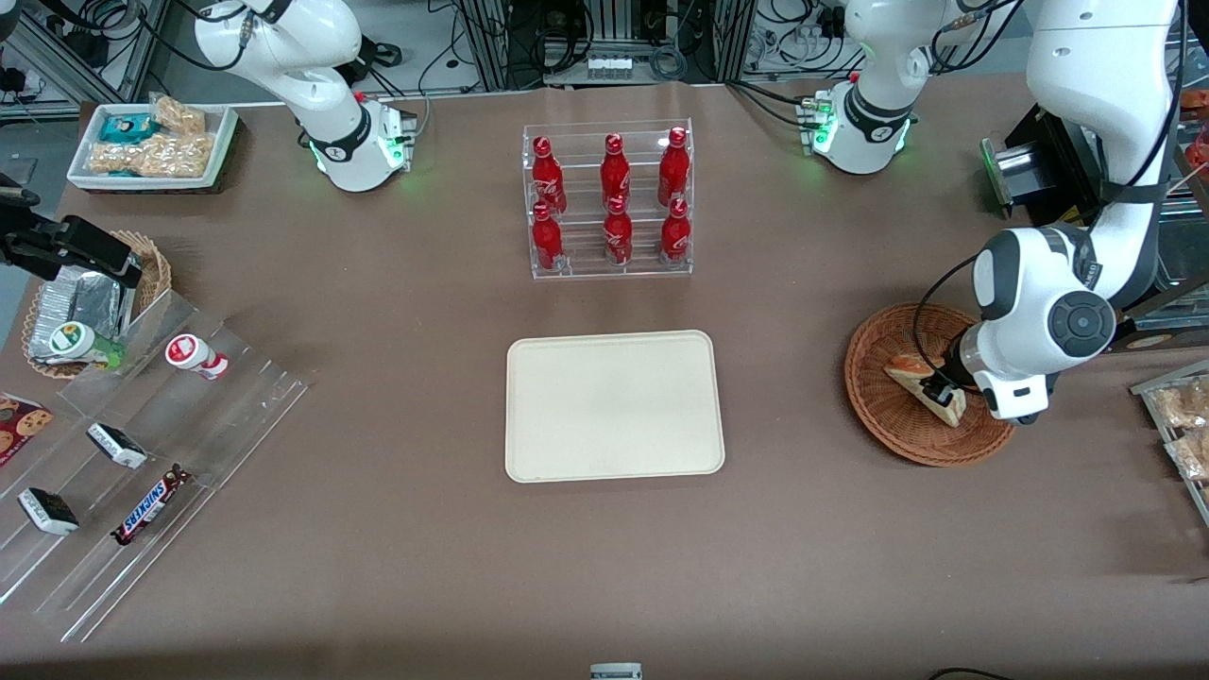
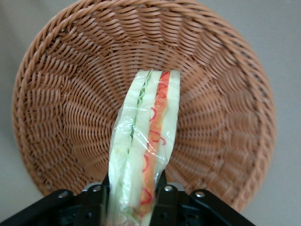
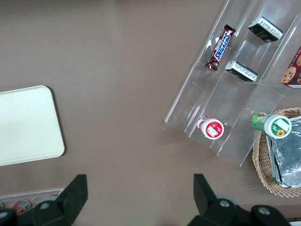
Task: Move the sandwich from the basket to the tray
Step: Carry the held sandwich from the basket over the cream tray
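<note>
The sandwich (image 1: 921,384) is a plastic-wrapped wedge of pale bread with red-orange and green filling (image 2: 146,141). It sits over the reddish-brown wicker basket (image 1: 888,416) toward the working arm's end of the table. My left gripper (image 1: 942,394) is over the basket and shut on the sandwich, its black fingers (image 2: 165,197) pressing both sides of the wedge. The basket's woven wall (image 2: 70,94) fills the wrist view under the sandwich. The cream-beige tray (image 1: 614,406) lies bare at the table's middle.
A clear rack of red bottles (image 1: 609,198) stands farther from the front camera than the tray. A clear stepped display with snacks (image 1: 142,453), a tan basket with foil packets (image 1: 85,302) and a white snack bin (image 1: 151,146) lie toward the parked arm's end.
</note>
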Robot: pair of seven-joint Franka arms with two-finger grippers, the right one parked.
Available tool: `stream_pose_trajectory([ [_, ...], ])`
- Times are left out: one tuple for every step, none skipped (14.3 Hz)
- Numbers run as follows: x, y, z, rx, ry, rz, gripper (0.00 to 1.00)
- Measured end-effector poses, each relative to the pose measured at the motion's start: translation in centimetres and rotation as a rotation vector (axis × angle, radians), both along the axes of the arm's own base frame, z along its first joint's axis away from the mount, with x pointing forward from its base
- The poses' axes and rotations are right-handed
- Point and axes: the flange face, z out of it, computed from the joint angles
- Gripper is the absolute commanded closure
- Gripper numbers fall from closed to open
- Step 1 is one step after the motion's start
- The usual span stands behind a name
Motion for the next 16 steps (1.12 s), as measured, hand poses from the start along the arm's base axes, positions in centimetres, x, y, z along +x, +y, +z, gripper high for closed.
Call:
stream_pose_trajectory([
  [0.7,-0.8,1.4,0.001,0.006,-0.012,0.91],
  [1.4,-1.6,2.8,0.002,0.007,-0.025,0.91],
  [1.9,-2.7,4.1,-0.001,0.005,-0.041,0.91],
  [2.3,-4.2,5.0,-0.01,-0.003,-0.06,0.91],
  [2.5,-6.1,5.6,-0.027,-0.013,-0.081,0.91],
  [2.4,-8.1,5.9,-0.049,-0.018,-0.103,0.91],
  [2.1,-10.3,6.0,-0.067,-0.023,-0.138,0.9],
  [1.8,-12.7,6.1,-0.083,-0.038,-0.183,0.9],
  [1.5,-15.2,6.1,-0.101,-0.057,-0.231,0.9],
  [1.1,-17.9,5.9,-0.123,-0.08,-0.281,0.88],
  [0.8,-20.3,5.6,-0.144,-0.105,-0.337,0.88],
  [0.4,-22.5,5.0,-0.163,-0.128,-0.415,0.88],
  [0.0,-24.4,4.3,-0.177,-0.146,-0.497,0.88],
  [-0.3,-26.1,3.6,-0.194,-0.16,-0.56,0.88],
  [-0.5,-28.1,3.0,-0.217,-0.172,-0.605,0.88],
  [-0.7,-30.4,2.7,-0.24,-0.177,-0.639,0.88],
])
